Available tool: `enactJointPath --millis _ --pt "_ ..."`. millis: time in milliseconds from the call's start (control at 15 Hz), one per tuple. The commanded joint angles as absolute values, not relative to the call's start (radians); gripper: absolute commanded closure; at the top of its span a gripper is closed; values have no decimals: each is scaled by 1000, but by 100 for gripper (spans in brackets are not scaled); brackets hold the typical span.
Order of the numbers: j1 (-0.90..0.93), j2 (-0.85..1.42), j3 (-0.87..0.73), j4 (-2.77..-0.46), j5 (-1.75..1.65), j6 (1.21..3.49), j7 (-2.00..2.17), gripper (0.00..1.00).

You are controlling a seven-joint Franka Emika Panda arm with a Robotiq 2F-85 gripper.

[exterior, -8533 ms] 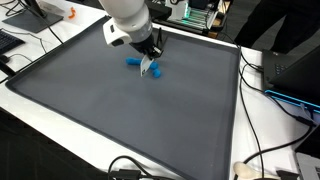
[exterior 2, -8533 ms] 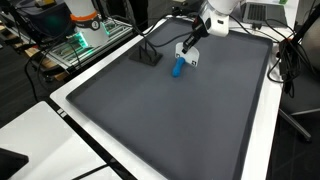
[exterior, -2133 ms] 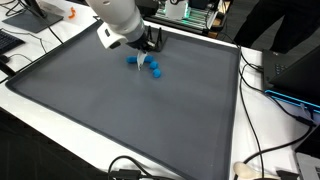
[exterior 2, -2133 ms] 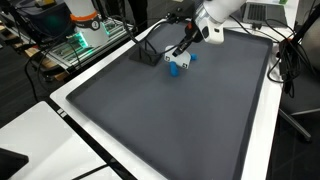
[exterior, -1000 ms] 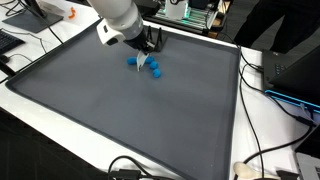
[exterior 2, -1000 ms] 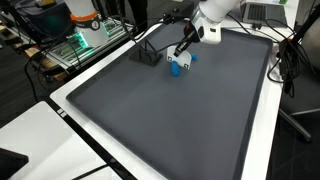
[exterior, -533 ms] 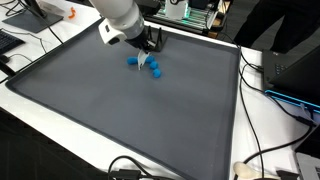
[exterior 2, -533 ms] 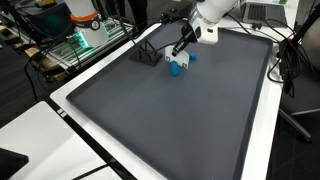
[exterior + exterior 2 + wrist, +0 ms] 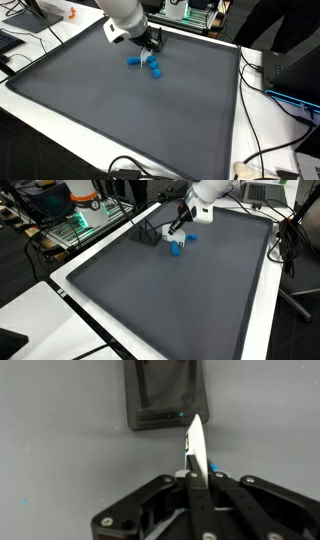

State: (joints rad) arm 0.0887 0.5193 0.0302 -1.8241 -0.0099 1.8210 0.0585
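The robot arm's pincer (image 9: 152,55) hangs low over the far part of a dark grey mat (image 9: 120,110) that covers the white tabletop (image 9: 60,130), its jaws closed tight on a thin white piece (image 9: 193,445). In the wrist view that piece stands edge-on and sticks straight out from between the closed fingers (image 9: 193,490), pointing toward a dark square holder (image 9: 165,395) that lies flat on the mat just ahead. In both exterior views small blue pieces lie on the mat right beside the pincer, among them one (image 9: 132,61) on the side toward the mat's middle, another (image 9: 157,70) just below the fingertips. Whether the white piece touches any of them cannot be told. In an exterior view the dark holder (image 9: 147,234) sits just beside the pincer (image 9: 176,230), near the mat's far edge. Cables and electronics crowd the tabletop's edges.
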Motion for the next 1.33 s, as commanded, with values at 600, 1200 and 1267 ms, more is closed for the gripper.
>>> enactJointPath --millis 600,1200,1267 --pt "112 450 44 -1831 -35 1778 74 99" --pt "116 456 34 -1759 -123 1762 63 99" --pt "115 461 34 -1750 -131 1758 60 99"
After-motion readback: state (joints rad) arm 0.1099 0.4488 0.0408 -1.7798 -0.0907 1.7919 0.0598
